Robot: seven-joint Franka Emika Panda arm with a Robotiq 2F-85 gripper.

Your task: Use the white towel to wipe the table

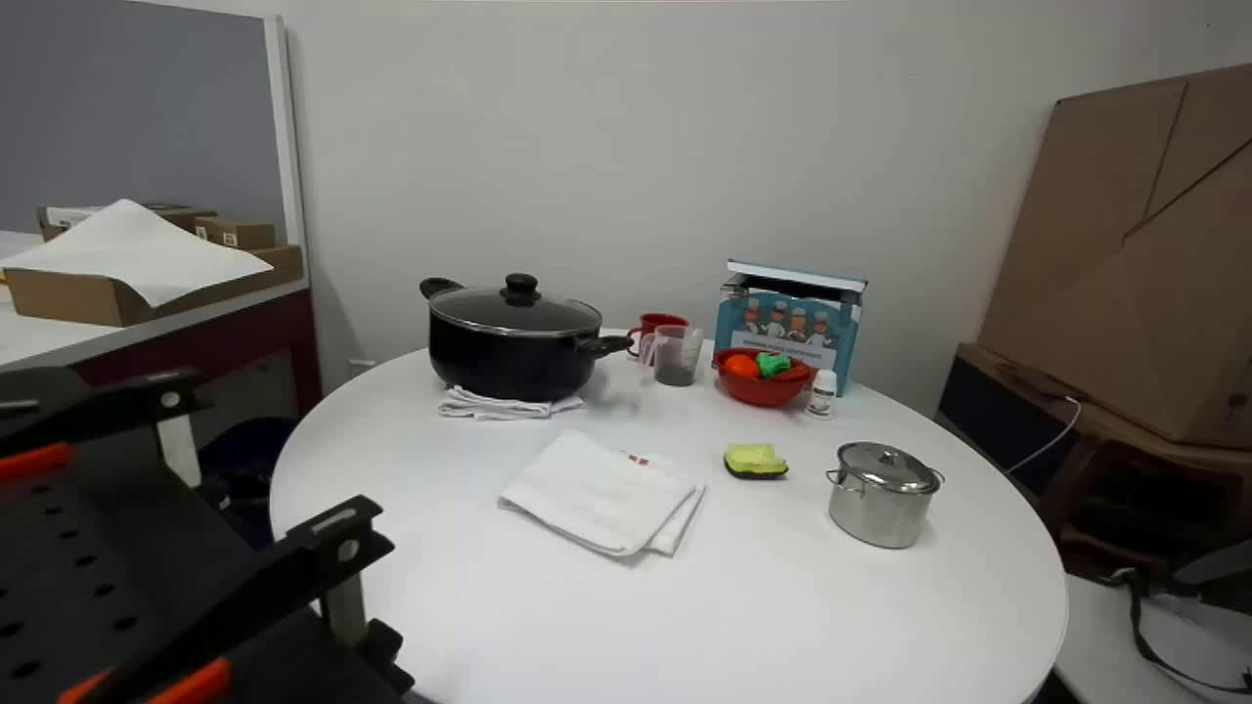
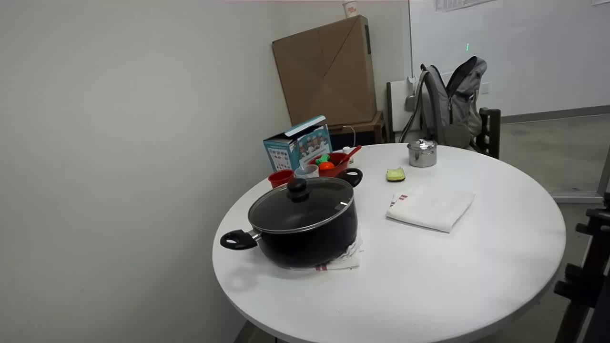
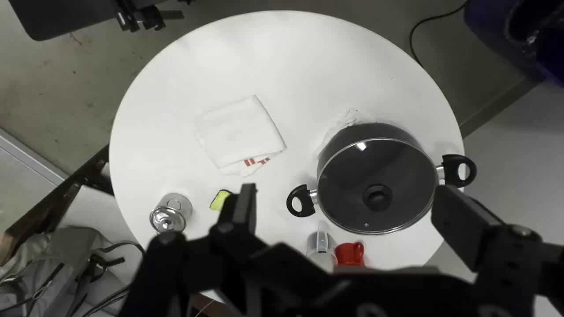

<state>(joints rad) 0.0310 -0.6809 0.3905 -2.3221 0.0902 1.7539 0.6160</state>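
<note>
A folded white towel (image 1: pixel 603 494) with small red marks lies flat on the round white table (image 1: pixel 724 626). It also shows in the other views, on the table in an exterior view (image 2: pixel 431 208) and at upper left of middle in the wrist view (image 3: pixel 240 132). My gripper (image 3: pixel 344 204) shows only in the wrist view, high above the table. Its two black fingers are wide apart with nothing between them. The towel lies apart from it, up and left in that view. A second white cloth (image 2: pixel 348 259) lies partly hidden under the black pot.
The lidded black pot (image 1: pixel 509 352) stands near the wall. A red mug (image 3: pixel 350 254), a clear cup (image 1: pixel 676 354), a red bowl (image 1: pixel 763 388), a white bottle (image 1: pixel 823 393) and a blue box (image 1: pixel 788 328) stand behind. A yellow sponge (image 1: pixel 753 460) and small steel pot (image 1: pixel 880 508) are beside the towel.
</note>
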